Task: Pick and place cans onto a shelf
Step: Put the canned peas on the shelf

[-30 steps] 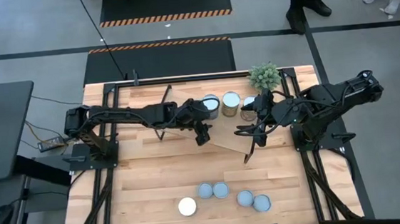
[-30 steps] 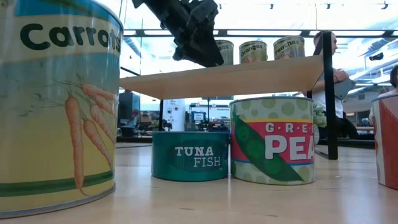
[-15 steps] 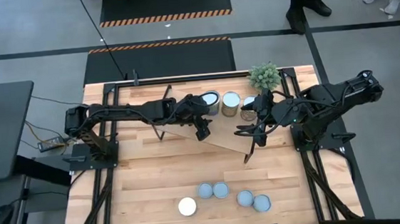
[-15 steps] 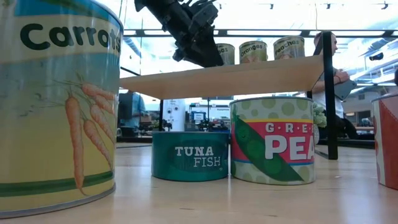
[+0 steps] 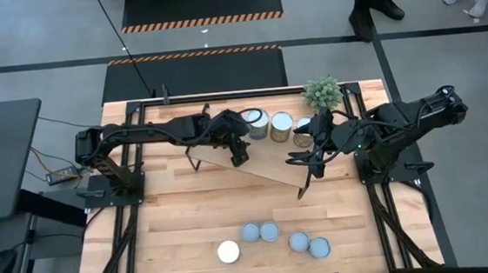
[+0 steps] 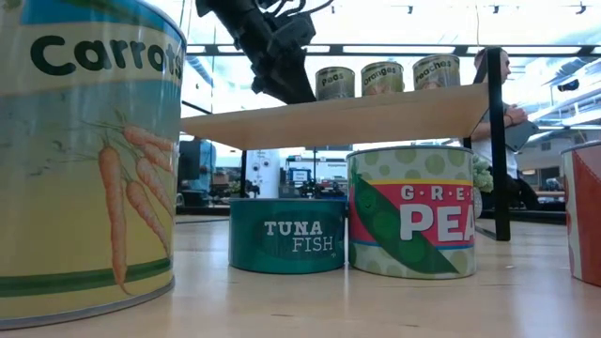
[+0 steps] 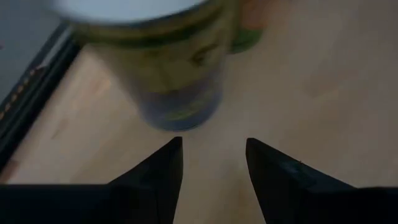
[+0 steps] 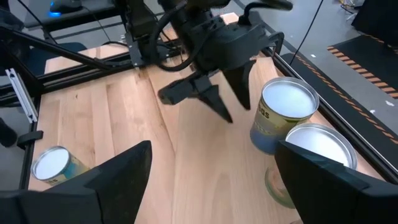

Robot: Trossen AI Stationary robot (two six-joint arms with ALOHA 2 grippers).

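Three cans stand upright in a row on the light-wood shelf [image 5: 268, 165], close together on its middle and right part. They also show in the low view [image 6: 334, 82]. My left gripper [image 5: 239, 150] is open and empty just left of the leftmost can [image 7: 168, 62], above the shelf board. My right gripper [image 5: 307, 156] hovers open and empty over the shelf's right part. Several cans stand on the table near its front edge: a white-topped one [image 5: 228, 252] and blue-grey-topped ones [image 5: 260, 232].
A small green potted plant [image 5: 322, 92] stands at the table's far right, beside the shelf. The shelf's black wire legs [image 6: 496, 150] reach down to the table. Close to the low camera stand the carrot can [image 6: 84, 160], tuna can [image 6: 286, 235] and pea can [image 6: 411, 211].
My left gripper has drawn back toward the table's left edge, away from the leftmost can on the shelf. The can stays upright in place and now shows whole in the low view.
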